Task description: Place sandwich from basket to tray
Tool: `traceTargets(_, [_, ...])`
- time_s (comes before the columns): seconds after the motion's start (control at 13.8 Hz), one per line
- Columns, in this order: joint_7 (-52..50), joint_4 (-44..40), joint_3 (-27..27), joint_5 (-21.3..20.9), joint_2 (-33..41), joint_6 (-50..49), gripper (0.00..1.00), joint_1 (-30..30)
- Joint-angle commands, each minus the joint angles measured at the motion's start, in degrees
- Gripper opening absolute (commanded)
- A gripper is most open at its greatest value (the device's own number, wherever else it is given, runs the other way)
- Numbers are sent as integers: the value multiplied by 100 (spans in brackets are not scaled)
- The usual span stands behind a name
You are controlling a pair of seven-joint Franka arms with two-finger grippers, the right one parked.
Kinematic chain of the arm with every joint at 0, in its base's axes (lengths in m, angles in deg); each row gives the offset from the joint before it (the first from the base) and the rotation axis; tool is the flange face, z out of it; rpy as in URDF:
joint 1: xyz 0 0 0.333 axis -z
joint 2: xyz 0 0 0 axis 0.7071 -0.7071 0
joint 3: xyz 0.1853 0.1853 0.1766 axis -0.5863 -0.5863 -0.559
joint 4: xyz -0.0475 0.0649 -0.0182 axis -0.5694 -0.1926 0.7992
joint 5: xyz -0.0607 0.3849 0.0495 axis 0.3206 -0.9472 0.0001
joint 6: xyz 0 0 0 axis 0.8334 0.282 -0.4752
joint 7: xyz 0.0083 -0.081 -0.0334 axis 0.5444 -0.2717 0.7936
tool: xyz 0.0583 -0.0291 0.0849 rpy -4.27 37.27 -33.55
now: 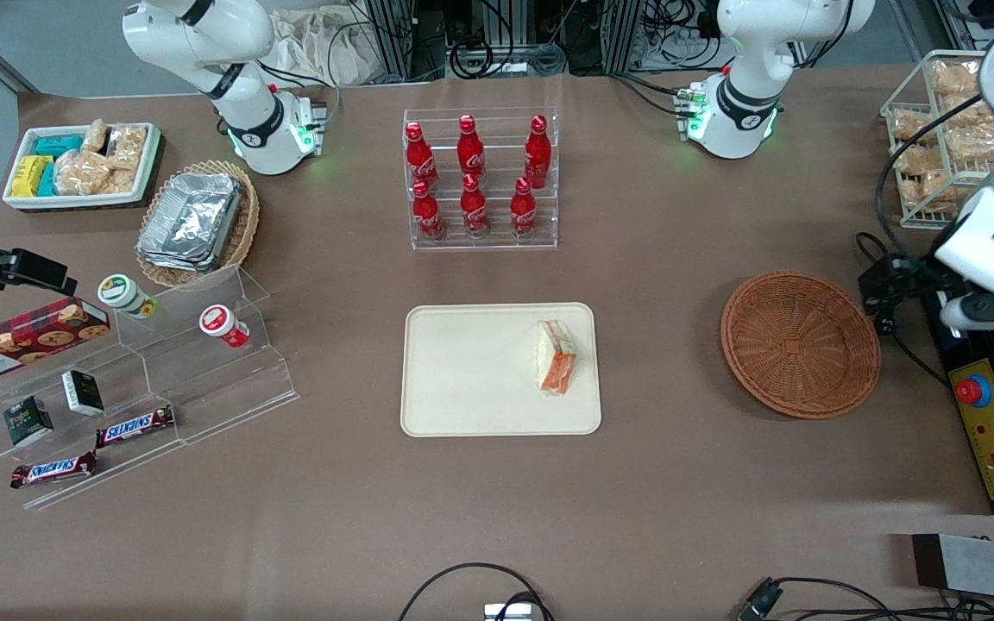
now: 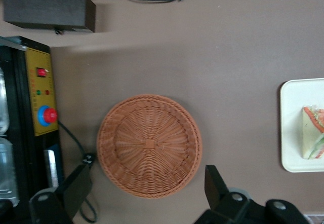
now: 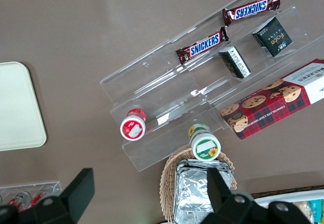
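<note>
The sandwich [image 1: 556, 356] lies on the tray [image 1: 471, 371], inside its low rim, close to the tray's short edge that faces the working arm's end of the tabletop [image 1: 635, 483]. Its orange-red and green filling shows at the cut edge, and it rests flat with nothing touching it. The basket [image 1: 799, 343] holds nothing; its woven spiral bottom shows bare in both the front view and the left wrist view. Judged from this, the transfer itself looks done: the sandwich is out of the basket and set down where the task wants it. What may be left is only for the arm to pull clear and settle, and it already seems well on the way to that.

The pincer [image 2: 147, 196] is spread wide, its two dark fingers [image 2: 76, 188] standing well apart and holding nothing. It hangs above the tabletop over the basket's rim, with the basket showing between the fingers in the left wrist view. The sandwich lies well apart from the pincer, off toward the middle of the tabletop, with a stretch of bare brown surface between the basket and the tray.
</note>
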Motion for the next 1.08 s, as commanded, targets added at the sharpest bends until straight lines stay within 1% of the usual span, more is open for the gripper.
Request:
traceTargets(0.0, [211, 194, -192, 76, 491, -338, 100, 137])
traceTargets(0.29, [211, 88, -166, 85, 712, -866, 100, 128])
traceTargets(0.36, [211, 44, -157, 154, 738, -955, 100, 85])
traceTargets(0.43, [202, 44, -157, 329, 790, -999, 100, 67])
traceTargets(0.58, [193, 44, -148, 375, 843, -1008, 100, 67])
traceTargets(0.87, [158, -96, -148, 383, 730, -1131, 100, 67])
traceTargets(1.01, [158, -464, -157, 401, 475, -1403, 100, 84])
